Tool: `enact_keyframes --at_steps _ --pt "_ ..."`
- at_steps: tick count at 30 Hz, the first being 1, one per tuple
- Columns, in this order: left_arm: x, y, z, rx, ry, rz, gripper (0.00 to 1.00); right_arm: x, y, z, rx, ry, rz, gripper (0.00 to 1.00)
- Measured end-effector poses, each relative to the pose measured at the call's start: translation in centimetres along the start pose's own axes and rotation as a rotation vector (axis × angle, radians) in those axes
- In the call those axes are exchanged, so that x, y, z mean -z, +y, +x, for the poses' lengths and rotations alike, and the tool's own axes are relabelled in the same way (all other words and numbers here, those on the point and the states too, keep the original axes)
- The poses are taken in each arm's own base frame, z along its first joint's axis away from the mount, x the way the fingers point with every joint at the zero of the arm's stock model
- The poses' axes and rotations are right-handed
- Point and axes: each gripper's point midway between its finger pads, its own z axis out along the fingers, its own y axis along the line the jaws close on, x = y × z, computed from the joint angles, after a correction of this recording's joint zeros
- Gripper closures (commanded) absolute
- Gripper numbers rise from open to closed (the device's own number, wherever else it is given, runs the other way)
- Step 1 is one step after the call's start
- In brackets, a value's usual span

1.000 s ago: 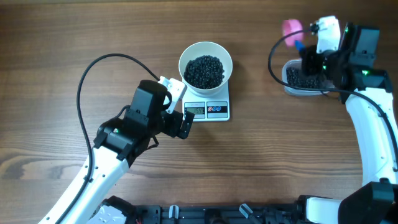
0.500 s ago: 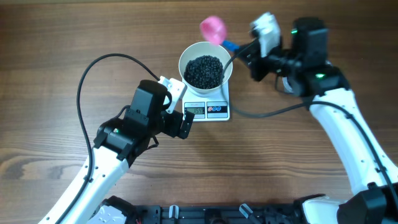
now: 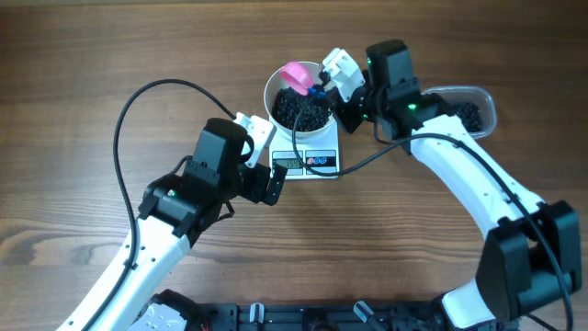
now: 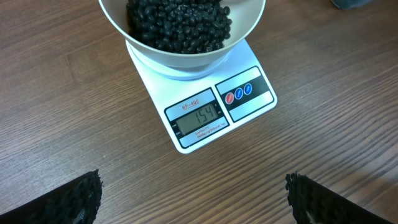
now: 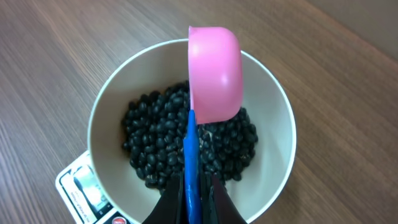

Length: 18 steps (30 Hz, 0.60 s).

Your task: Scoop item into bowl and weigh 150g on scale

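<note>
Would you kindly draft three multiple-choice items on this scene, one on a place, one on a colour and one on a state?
1. Where does the bowl stand?
A. on the scale
B. on a tray
C. inside another bowl

2. What colour is the cup of the scoop?
A. green
B. pink
C. white

3. How is the left end effector?
A. shut on the scoop
B. shut on the bowl's rim
C. open, holding nothing

Answers:
1 A: the left wrist view shows the bowl sitting on the scale, just behind its display.
2 B: the right wrist view shows a pink cup on a blue handle, above the beans.
3 C: its fingers stand wide apart at the frame's lower corners with nothing between them.
</note>
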Motion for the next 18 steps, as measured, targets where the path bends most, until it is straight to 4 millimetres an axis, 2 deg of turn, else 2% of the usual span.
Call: enact_keyframes --at_steps 18 --pt "0.0 0.0 0.0 0.000 0.000 0.000 0.00 -1.9 -0.2 2.0 -0.019 0.059 -0.005 0.96"
